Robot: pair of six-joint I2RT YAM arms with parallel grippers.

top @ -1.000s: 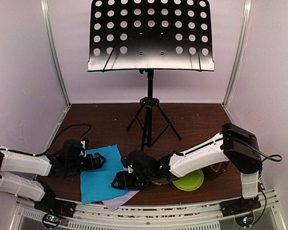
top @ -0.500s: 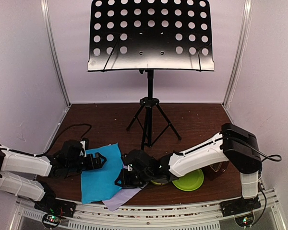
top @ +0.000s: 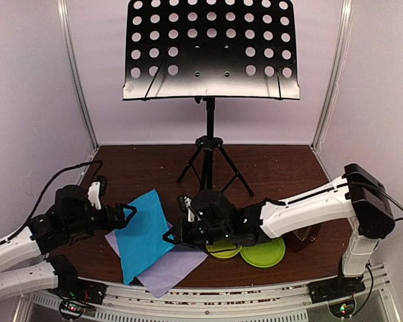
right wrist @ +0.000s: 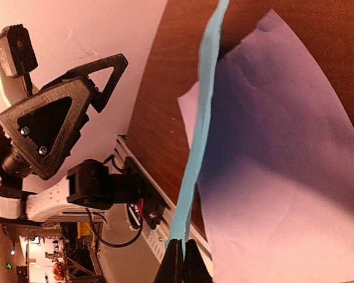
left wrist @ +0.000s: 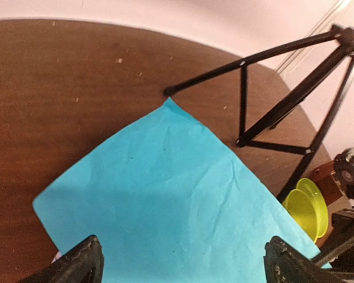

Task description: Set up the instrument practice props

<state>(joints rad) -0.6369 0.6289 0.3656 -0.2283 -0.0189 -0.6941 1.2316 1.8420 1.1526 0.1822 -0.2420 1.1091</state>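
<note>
The right gripper [top: 169, 237] pinches the cyan sheet [top: 142, 231] above the lilac sheet [top: 172, 265]; the left gripper [top: 125, 216] is spread wide, empty.

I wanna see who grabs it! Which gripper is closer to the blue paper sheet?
Right. The right gripper pinches the cyan paper sheet at its right edge; the left gripper hangs open by its left corner.

Much of lilac sheet [top: 176, 263] under cyan sheet [top: 142, 235].
</note>
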